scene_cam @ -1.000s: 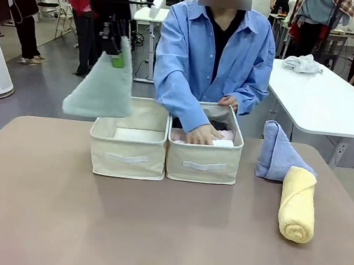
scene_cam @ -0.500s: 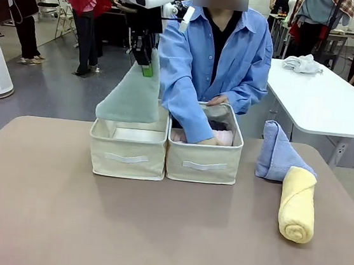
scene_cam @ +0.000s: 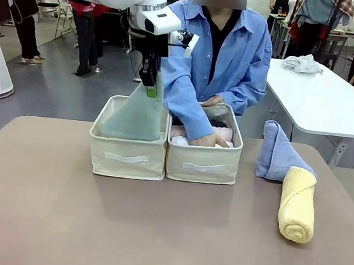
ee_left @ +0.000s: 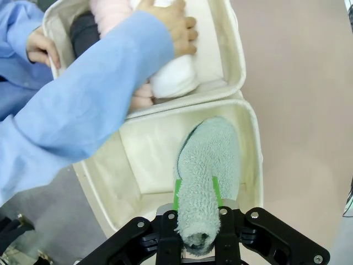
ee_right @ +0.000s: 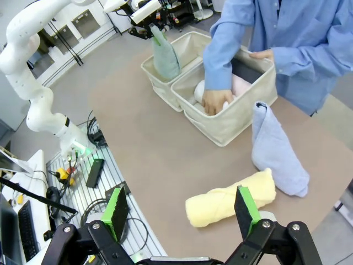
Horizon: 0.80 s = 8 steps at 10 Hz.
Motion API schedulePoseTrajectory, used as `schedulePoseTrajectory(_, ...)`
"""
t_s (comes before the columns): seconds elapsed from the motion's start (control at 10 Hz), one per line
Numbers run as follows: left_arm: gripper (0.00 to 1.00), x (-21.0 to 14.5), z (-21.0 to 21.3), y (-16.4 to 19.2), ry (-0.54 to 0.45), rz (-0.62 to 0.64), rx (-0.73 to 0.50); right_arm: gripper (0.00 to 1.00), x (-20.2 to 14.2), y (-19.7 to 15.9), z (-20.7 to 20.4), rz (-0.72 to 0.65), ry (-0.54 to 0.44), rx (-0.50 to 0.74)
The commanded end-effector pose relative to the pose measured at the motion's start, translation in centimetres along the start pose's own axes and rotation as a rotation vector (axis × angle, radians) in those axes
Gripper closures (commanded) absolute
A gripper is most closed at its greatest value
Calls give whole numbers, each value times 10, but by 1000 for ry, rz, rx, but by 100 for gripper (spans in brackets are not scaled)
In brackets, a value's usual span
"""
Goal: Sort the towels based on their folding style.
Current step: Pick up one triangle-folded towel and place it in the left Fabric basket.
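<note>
My left gripper (scene_cam: 151, 92) (ee_left: 195, 194) is shut on the tip of the pale green cone towel (scene_cam: 134, 116) (ee_left: 211, 165) (ee_right: 164, 57), which hangs into the left beige bin (scene_cam: 126, 159) (ee_left: 138, 160). In the right bin (scene_cam: 203, 166) (ee_left: 231, 49) lie the pink roll (scene_cam: 178, 132) (ee_left: 110, 11), white roll (ee_left: 174, 80) and dark grey roll (ee_left: 83, 33), with the person's hand (scene_cam: 211, 139) (ee_left: 171, 25) on them. The light blue cone (scene_cam: 278, 153) (ee_right: 276, 152) and yellow roll (scene_cam: 298, 205) (ee_right: 229, 197) sit on the table at right. High over the table's near right, my right gripper (ee_right: 185, 212) stands open.
The person in a blue shirt (scene_cam: 215, 54) leans over the right bin, one forearm (ee_left: 83, 110) crossing close to the left bin. A white cloth bundle (scene_cam: 302, 63) lies on a white table (scene_cam: 334, 102) behind. The brown table (scene_cam: 153, 232) spreads bare in front of the bins.
My left arm has carried the pale green cone from the upper left rightward and down into the left bin. The person's hand stays in the right bin.
</note>
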<state>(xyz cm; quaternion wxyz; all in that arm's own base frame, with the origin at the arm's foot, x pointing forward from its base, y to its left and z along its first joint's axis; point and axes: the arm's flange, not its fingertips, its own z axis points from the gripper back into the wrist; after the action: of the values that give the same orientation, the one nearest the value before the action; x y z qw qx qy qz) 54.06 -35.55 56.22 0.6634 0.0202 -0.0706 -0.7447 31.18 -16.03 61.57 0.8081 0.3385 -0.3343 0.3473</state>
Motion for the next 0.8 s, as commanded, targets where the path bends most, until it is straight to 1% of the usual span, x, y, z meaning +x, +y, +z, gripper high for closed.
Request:
schedulePoseTrajectory(0.0,81,3,-8,-7,-29,29,-7,0,0,0,-1,10,-13,10)
schedulePoseTrajectory(0.4,81,8,-43,-17,-16,71,-29,0,0,0,-1,10,-13,10)
schedulePoseTrajectory(0.7,81,10,-71,-25,34,67,-88,0,0,0,-1,10,-13,10)
